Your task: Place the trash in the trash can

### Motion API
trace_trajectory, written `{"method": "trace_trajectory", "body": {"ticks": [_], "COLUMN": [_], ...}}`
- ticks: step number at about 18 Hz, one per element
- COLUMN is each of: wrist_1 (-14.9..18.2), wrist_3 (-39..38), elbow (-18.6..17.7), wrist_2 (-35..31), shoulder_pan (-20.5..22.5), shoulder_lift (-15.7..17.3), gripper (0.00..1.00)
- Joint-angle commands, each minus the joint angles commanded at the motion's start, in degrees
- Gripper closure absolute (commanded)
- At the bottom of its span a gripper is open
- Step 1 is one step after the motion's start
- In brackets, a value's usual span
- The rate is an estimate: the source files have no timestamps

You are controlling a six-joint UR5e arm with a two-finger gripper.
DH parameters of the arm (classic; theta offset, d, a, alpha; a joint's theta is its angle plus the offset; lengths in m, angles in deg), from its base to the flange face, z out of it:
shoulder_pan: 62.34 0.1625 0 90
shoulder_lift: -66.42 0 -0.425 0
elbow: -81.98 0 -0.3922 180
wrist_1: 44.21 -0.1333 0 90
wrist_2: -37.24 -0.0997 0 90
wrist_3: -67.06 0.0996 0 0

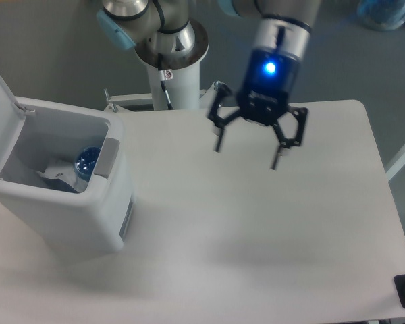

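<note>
Blue-capped bottle inside trash can

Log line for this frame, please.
gripper: open, empty, above table | bottle and wrapper: inside trash can | lid: open

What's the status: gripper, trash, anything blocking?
Gripper open, empty, above table. Bottle and wrapper inside bin, lid up. Nothing in the way.
</note>
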Motion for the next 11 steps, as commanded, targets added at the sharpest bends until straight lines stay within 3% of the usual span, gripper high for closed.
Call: {"method": "trace_trajectory", "body": {"ticks": [6, 8, 11], "wrist_1": [0.9, 2.3, 2.5], "wrist_3": [12.4, 16.0, 16.5], "elbow": [-0.3, -1.1, -1.5], "wrist_2": [-23.1, -30.2, -33.4], "shoulder_pan": [-2.8, -3.7, -4.1], "shoulder_lift": [-5.9, -6.4, -7.7], "gripper": [0.00, 0.00, 0.00]}}
